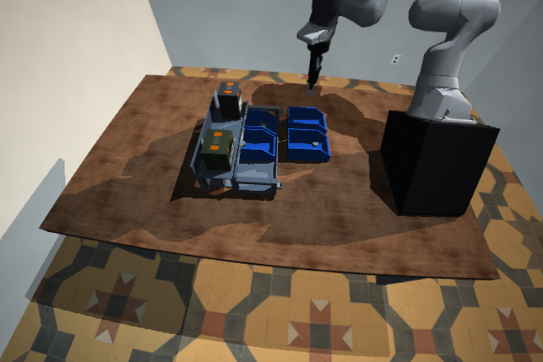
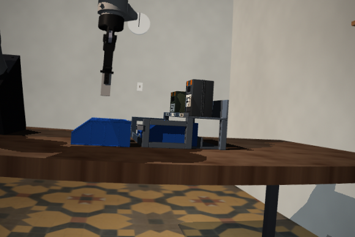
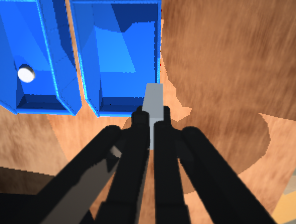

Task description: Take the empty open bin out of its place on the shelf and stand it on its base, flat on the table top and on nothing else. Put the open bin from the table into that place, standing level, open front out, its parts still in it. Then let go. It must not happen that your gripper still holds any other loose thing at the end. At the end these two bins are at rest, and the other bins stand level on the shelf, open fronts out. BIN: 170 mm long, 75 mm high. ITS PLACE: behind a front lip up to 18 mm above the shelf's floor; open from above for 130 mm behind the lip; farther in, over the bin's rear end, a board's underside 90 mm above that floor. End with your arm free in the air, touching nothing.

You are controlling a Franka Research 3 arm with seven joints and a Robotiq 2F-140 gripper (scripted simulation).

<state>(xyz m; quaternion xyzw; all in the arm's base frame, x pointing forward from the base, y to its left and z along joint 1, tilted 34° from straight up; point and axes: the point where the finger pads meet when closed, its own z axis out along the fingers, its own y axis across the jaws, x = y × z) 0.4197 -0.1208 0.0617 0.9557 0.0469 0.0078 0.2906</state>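
On the desk (image 1: 328, 230) (image 2: 275, 154) (image 3: 230, 50), the shelf (image 1: 276, 174) (image 2: 189, 133) (image 3: 10, 210) has a vacant bay beside two blue bins, whose interiors are mostly hidden in the exterior view. The empty open bin (image 1: 306, 119) (image 2: 101, 133) (image 3: 117, 55) stands before the shelf, its long axis directed from shelf to pedestal and its sloped front facing the pedestal; parallel beside it, the parts bin (image 1: 306, 156) (image 3: 45, 37) is concealed in the exterior view. The gripper (image 1: 310, 93) (image 2: 105, 89) (image 3: 154, 96) is clenched on nothing above the desk, its fingertips partly overlapping the empty bin in the wrist view, while one pale part (image 1: 315, 144) (image 3: 26, 74) is too small to identify.
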